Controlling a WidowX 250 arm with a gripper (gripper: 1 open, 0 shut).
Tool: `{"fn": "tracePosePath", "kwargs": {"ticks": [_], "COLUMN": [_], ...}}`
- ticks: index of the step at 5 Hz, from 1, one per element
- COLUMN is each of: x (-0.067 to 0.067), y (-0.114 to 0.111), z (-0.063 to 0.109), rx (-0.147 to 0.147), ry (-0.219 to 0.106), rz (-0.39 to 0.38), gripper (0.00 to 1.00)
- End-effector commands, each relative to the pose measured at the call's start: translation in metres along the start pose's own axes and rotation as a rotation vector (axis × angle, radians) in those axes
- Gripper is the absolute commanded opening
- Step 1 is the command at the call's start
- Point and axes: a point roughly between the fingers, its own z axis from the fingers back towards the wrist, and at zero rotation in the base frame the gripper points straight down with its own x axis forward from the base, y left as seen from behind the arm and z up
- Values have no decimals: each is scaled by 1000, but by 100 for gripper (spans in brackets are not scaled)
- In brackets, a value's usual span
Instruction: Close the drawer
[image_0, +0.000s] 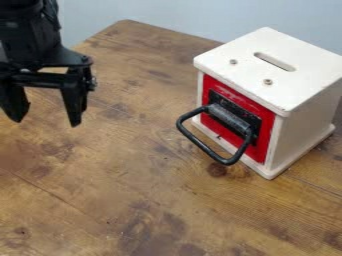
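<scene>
A small cream-white cube box (297, 95) sits at the right of the wooden table. Its red-fronted drawer (238, 117) faces front-left and sits flush in the white frame, with a black label on the front. A black wire-loop handle (211, 141) sticks out from it above the table. My black gripper (46, 108) hovers over the table's left side, well apart from the drawer. Its two fingers (74, 105) point down and stand wide open with nothing between them.
The box's white top has a slot (275, 62) and small holes. The wooden table (134, 190) runs under everything, its far edge passing behind the box and the arm. A pale wall lies beyond.
</scene>
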Motion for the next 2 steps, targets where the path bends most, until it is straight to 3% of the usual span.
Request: {"fn": "tracePosePath", "kwargs": {"ticks": [1, 2], "x": [8, 9], "y": [-2, -3], "z": [10, 8], "rx": [-11, -27], "ry": [-42, -50], "rz": [-21, -51], "gripper": [100, 100]}}
